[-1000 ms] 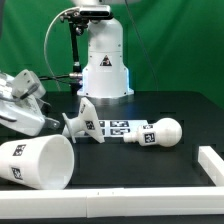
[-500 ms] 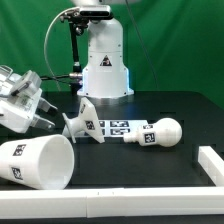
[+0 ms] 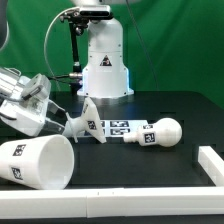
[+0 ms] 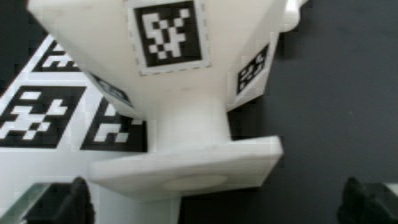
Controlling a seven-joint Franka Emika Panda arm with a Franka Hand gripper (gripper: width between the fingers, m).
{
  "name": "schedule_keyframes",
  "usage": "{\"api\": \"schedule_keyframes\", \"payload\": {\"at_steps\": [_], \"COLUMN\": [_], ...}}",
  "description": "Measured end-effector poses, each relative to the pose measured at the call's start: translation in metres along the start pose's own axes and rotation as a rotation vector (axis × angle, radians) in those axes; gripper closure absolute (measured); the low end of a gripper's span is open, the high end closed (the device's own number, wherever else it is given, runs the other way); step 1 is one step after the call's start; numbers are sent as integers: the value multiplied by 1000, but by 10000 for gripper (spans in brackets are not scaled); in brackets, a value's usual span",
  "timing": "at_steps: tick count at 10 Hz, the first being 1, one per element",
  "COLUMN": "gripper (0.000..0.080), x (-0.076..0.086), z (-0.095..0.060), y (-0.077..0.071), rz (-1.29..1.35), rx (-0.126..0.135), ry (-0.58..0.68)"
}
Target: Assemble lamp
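Base: the small flared base (image 3: 84, 121) lies on its side near the middle of the desk (image 3: 150, 175), right by the marker board (image 3: 116, 128). I cannot tell whether it rests on the board or just beside it.
Bulb: the bulb (image 3: 160, 132) lies on its side past the board toward the exterior view's right, with its round head pointing away from the base.
Shade: the shade (image 3: 35, 160) lies tipped over at the exterior view's left, apart from both other parts.
Progress: nothing is joined yet. All three parts lie loose, so I judge this to be the first pick-up, with every joint left to make.
Materials: the parts are smooth, hard-looking white plastic carrying black-and-white square tags. The shade is a tapered cup, the bulb is a ball on a short stem, and the base has a narrow neck widening at its end. The desk is matte black.
End effector: my end effector (image 4: 217, 204) is spread wide, with one dark finger on either side of the base's near end. Neither finger visibly touches it.
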State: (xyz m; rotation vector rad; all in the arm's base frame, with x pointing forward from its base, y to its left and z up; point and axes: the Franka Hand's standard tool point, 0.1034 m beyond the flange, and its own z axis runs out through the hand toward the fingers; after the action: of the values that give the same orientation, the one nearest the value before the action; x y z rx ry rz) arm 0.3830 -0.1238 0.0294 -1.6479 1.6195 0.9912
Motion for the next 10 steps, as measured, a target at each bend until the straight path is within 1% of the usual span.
{"api": "schedule_keyframes", "payload": {"at_steps": [2, 3, 5, 10], "gripper": [100, 100, 100, 100], "x": [3, 5, 5, -4], "z": [-1, 0, 6, 22], "y": [4, 7, 12, 6], "rz": [-13, -27, -18, -24], "rx": [3, 1, -6, -30], "ry": [-3, -6, -8, -25]}}
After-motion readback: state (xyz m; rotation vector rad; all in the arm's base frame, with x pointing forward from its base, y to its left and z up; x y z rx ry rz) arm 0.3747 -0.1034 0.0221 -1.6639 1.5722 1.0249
